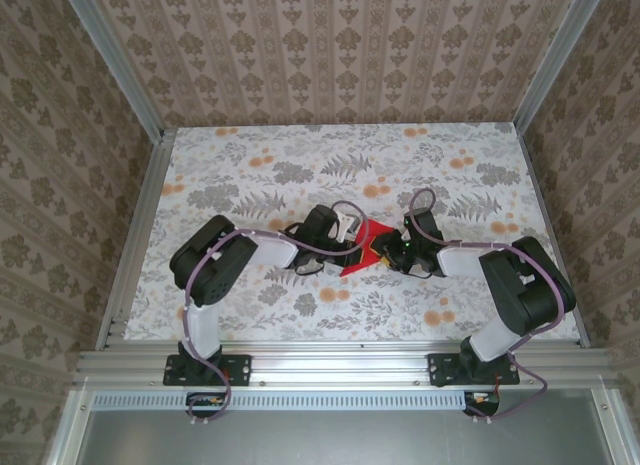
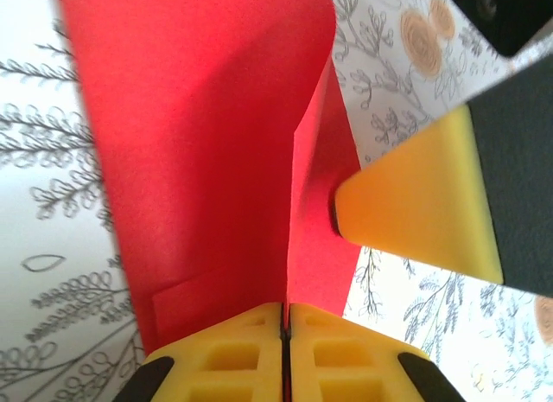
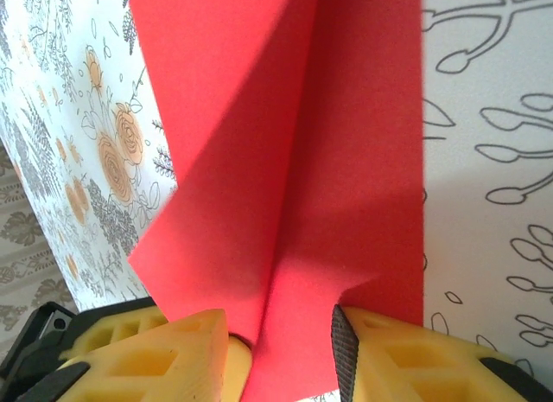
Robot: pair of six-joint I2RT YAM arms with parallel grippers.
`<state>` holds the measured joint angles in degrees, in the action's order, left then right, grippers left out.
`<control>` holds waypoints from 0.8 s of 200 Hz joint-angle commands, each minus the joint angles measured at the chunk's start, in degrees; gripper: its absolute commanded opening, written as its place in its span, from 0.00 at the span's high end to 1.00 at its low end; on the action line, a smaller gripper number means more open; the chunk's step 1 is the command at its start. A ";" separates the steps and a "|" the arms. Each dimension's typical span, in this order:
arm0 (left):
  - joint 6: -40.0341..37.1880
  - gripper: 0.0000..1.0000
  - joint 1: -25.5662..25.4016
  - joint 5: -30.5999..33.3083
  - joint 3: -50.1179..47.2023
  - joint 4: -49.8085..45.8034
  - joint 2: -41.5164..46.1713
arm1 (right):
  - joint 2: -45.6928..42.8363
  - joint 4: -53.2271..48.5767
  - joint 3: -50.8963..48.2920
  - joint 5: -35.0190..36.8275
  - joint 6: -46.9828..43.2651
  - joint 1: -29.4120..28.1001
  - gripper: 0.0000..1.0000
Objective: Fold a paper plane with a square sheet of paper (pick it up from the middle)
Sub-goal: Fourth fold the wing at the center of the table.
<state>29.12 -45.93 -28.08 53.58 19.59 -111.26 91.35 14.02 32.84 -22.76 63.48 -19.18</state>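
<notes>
While left gripper (image 2: pixel 285 320) pinches it, paper (image 2: pixel 207 143) seemingly arches.

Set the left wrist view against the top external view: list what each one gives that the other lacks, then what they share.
Left wrist: the left tool with its yellow pads closed on the edge of the red sheet, the paper curling upward, and one yellow finger of the right tool touching its side. Top external: the left arm and right arm, the whole table, the patterned walls. Shared: the red sheet between the two tools, over the floral tabletop.
</notes>
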 commanded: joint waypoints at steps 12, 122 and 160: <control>5.34 0.94 1.54 -3.21 -1.59 5.27 -1.24 | 0.64 0.30 -1.73 -0.34 0.10 0.75 0.60; 10.18 0.97 2.78 -4.44 -2.98 8.93 -2.91 | -0.13 -4.57 5.89 -1.70 -11.05 0.78 0.61; 11.33 0.97 3.13 -5.42 -2.82 9.23 -3.47 | 3.49 -4.44 7.49 -3.62 -12.55 0.75 0.61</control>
<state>38.92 -43.40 -32.03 51.51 28.21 -113.51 92.49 10.87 38.44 -24.05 53.43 -18.61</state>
